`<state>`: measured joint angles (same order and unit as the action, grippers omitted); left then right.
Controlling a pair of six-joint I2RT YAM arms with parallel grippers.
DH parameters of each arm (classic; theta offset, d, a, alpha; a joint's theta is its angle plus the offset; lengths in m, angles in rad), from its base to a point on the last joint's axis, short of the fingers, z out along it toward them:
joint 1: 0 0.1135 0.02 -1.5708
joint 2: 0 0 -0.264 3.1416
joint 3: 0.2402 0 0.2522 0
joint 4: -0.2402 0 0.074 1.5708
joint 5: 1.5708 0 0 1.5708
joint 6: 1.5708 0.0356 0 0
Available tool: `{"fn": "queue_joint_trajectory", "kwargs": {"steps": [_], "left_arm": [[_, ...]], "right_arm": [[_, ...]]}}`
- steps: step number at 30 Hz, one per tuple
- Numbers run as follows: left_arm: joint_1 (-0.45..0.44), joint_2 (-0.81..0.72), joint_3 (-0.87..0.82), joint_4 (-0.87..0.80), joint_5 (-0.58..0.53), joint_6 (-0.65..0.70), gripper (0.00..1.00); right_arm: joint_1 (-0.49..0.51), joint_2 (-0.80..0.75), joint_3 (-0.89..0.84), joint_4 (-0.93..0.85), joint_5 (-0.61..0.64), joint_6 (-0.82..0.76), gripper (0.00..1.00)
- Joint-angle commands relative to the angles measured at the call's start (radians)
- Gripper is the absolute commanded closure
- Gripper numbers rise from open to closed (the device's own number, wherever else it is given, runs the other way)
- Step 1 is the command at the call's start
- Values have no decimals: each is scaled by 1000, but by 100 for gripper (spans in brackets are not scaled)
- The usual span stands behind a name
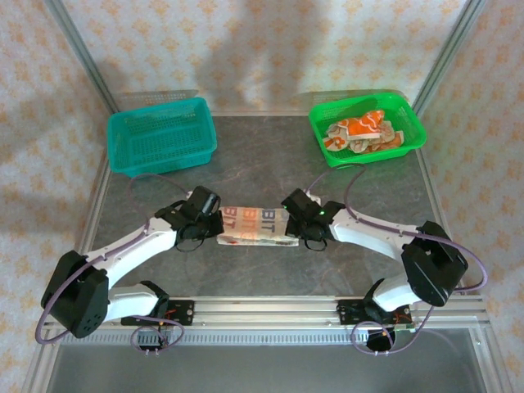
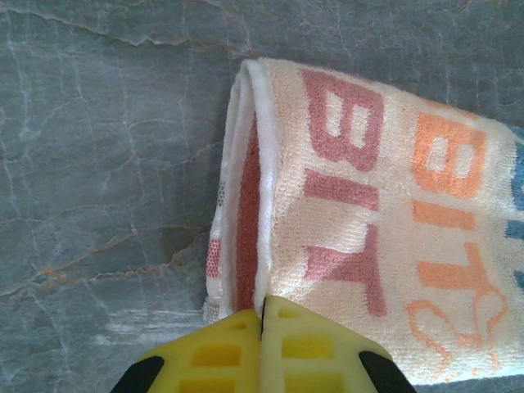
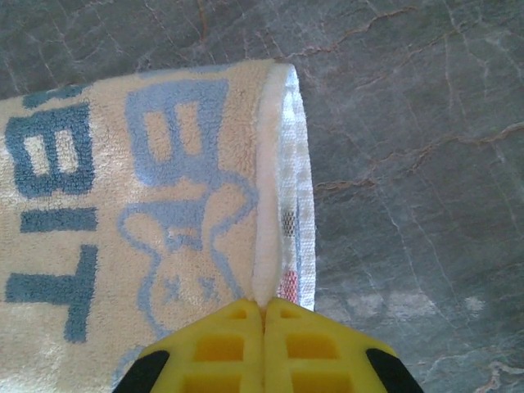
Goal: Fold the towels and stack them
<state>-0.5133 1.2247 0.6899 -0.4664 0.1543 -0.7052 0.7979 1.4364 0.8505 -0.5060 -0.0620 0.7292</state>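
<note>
A cream towel [image 1: 257,227] with blue and orange lettering lies folded into a strip on the grey table, between the two arms. My left gripper [image 1: 215,228] is at its left end and my right gripper [image 1: 294,228] at its right end. In the left wrist view the yellow jaws [image 2: 263,304] are shut on the upper layer's edge of the towel [image 2: 368,205], by the pink letters. In the right wrist view the gripper [image 3: 263,305] pinches the white hem of the towel [image 3: 164,188] beside a blue rabbit drawing. Several more towels [image 1: 363,133], orange and cream, lie crumpled in the green basket.
The green basket [image 1: 411,123] stands at the back right and a teal basket [image 1: 162,155] at the back left. A metal rail [image 1: 262,309] runs along the near edge under the arm bases. Frame posts rise at both back corners.
</note>
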Motion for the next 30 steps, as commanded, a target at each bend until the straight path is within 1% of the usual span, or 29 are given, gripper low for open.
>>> {"fn": "queue_joint_trajectory", "kwargs": {"steps": [1,5,7,8,10,12,13,15,17,19,21,24,30], "left_arm": [[-11,16,-39,-2,4,-34,100],[-11,67,-51,32,12,-30,100],[-11,96,-42,38,20,-23,85],[-13,104,-33,35,21,-20,81],[-12,110,-14,19,10,-10,71],[-12,109,9,-2,-10,4,63],[-10,109,21,-11,-21,14,61],[-9,117,46,-18,-36,33,57],[-7,134,68,-19,-38,55,57],[-7,160,88,-4,-29,79,54],[-7,188,102,11,-24,98,54],[-6,235,114,31,-12,116,53],[-7,290,101,34,-8,116,51]], "right_arm": [[1,16,-23,-19,29,-4,100],[1,50,-60,33,17,2,100],[1,66,-59,50,7,-14,99],[1,67,-58,53,4,-21,96],[1,56,-47,44,16,-38,83],[1,30,-35,33,27,-60,80],[1,11,-33,28,37,-67,76],[1,-30,-30,29,57,-83,69],[1,-71,-31,30,75,-98,58],[1,-105,-29,30,97,-109,51],[1,-127,-28,30,111,-117,49],[1,-130,-17,23,119,-126,49],[1,-122,-5,24,113,-132,48]]}}
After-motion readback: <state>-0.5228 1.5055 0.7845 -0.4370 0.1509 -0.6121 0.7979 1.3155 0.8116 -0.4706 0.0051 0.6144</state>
